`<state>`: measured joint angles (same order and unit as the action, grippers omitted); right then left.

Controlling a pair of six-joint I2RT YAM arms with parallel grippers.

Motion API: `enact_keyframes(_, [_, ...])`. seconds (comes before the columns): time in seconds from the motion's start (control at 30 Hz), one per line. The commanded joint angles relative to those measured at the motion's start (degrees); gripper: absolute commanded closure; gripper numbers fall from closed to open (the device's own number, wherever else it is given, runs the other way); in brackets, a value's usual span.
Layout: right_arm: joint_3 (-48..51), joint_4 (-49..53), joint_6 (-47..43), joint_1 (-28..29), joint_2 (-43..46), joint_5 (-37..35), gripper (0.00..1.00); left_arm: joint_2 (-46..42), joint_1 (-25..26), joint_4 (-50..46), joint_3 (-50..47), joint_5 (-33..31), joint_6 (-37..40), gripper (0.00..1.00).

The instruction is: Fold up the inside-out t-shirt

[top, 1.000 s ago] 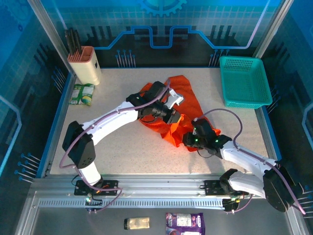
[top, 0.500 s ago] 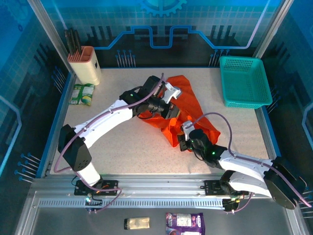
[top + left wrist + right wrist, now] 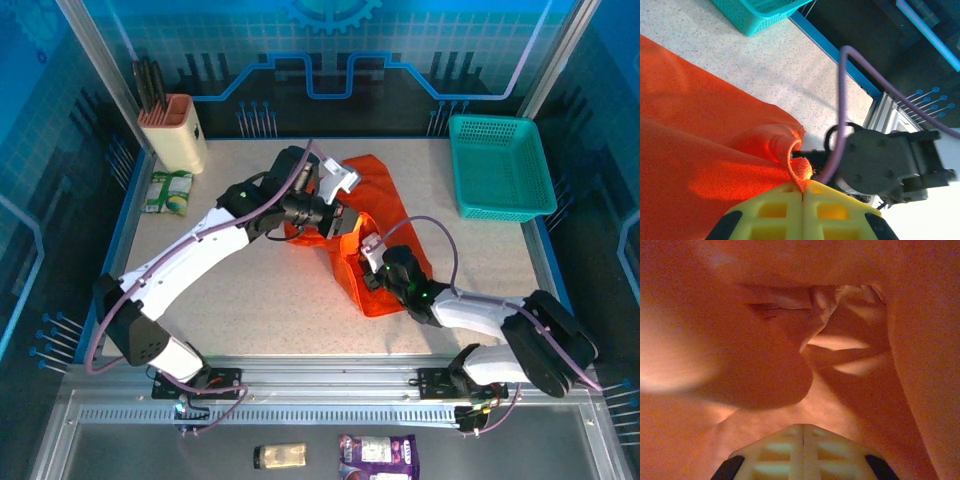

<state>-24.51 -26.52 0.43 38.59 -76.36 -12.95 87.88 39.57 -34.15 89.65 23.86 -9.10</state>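
The right end effector [image 3: 803, 430], now reaching left inside the t-shirt [image 3: 383, 195], has just shut, catch unclear, while the left end effector [image 3: 803, 186] stays pinched on fabric, likely starting the turn-out.

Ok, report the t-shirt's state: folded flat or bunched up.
Bunched, not folded: the t-shirt lies crumpled in loose ridges, an edge pinched in the left gripper.

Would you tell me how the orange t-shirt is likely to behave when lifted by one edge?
Probably floppy: the t-shirt lies crumpled in soft folds. Likely light: a thin edge curls at the left pincer. It would probably drape, not hold shape.
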Motion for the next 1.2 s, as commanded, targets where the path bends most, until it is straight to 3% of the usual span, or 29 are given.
enact_keyframes(0.0, [-3.3,-6.9,2.0,-0.7,-4.5,1.9,0.98,-2.0,-0.2,-1.4,2.2,1.8,-0.7,1.00])
enact_keyframes(0.27, [-11.2,-14.0,7.9,-1.4,-17.0,-0.9,0.97,-2.4,-0.2,-2.7,3.9,3.7,-0.6,1.00])
enact_keyframes(0.47, [-12.9,-14.4,14.1,-6.8,-19.6,-0.4,0.92,-3.8,-0.3,-5.2,3.9,3.0,0.4,1.00])
enact_keyframes(0.73, [-18.9,-12.2,21.9,-8.1,-23.4,5.7,0.67,-3.2,-0.1,-3.3,4.2,5.8,-0.7,1.00])
enact_keyframes(0.9, [-24.4,-11.0,26.0,-5.4,-29.1,8.6,0.47,-2.8,0.0,-1.6,5.2,7.3,-1.9,1.00])
enact_keyframes(1.17, [-38.1,5.7,28.6,-2.7,-39.2,7.4,0.25,-4.3,0.0,-0.9,6.0,7.7,-3.0,1.00])
